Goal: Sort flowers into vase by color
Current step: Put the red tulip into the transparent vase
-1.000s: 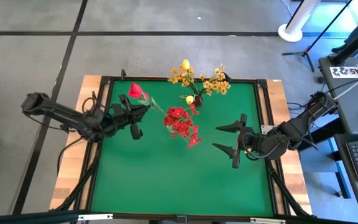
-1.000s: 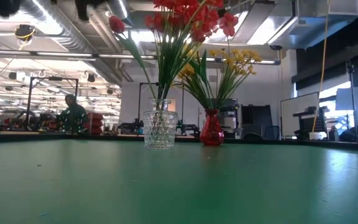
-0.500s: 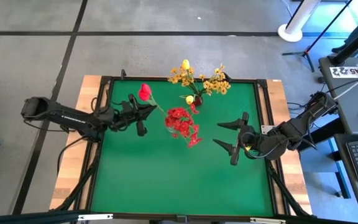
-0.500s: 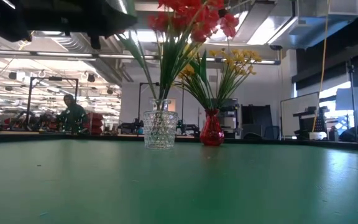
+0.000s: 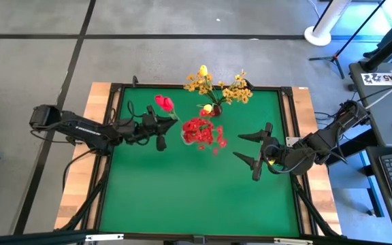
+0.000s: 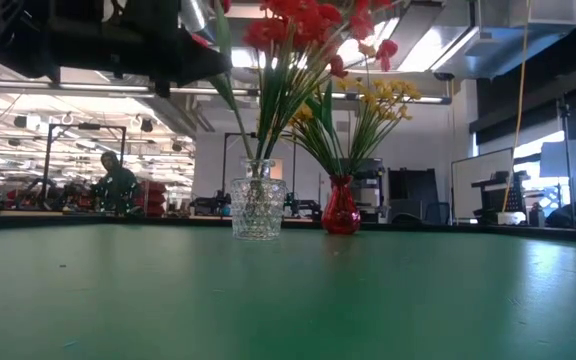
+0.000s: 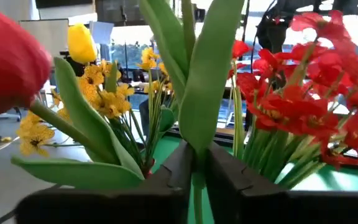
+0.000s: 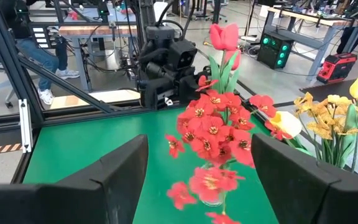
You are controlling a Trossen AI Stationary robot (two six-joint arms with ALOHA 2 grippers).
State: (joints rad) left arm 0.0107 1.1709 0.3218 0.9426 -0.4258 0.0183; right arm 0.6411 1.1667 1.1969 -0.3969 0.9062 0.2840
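A red tulip [image 5: 163,103] [image 8: 224,36] stands upright in my left gripper [image 5: 170,122] [image 7: 194,163], which is shut on its green stem right beside the clear glass vase [image 6: 258,200]. That vase holds the red blossom cluster [image 5: 203,131] [image 8: 213,137]. The tulip's stem runs down among these blossoms, and its lower end is hidden. A small red vase [image 6: 341,208] farther back holds yellow-orange sprays and yellow tulips [image 5: 216,90]. My right gripper [image 5: 238,148] [image 8: 197,180] hangs open right of the vases, touching nothing. My left gripper pinches the tulip's stem [image 7: 194,134] between its two fingers, where the long green leaves spring from it, below the blossom. The fingers come level from the table's left, lying across the stem. The tulip stands upright above the table, its blossom above the fingers.
Green mat [image 5: 182,197] with a black frame; the near half lies bare. Both vases stand close together in the far middle. Beyond the table are workshop benches and a person [image 6: 116,185] far behind.
My left gripper has moved toward the table's right, up to the clear vase, carrying the tulip with it, still shut on the stem. The tulip's blossom has shifted right, closer to the red cluster. The red cluster has swung in its vase. My right gripper kept still.
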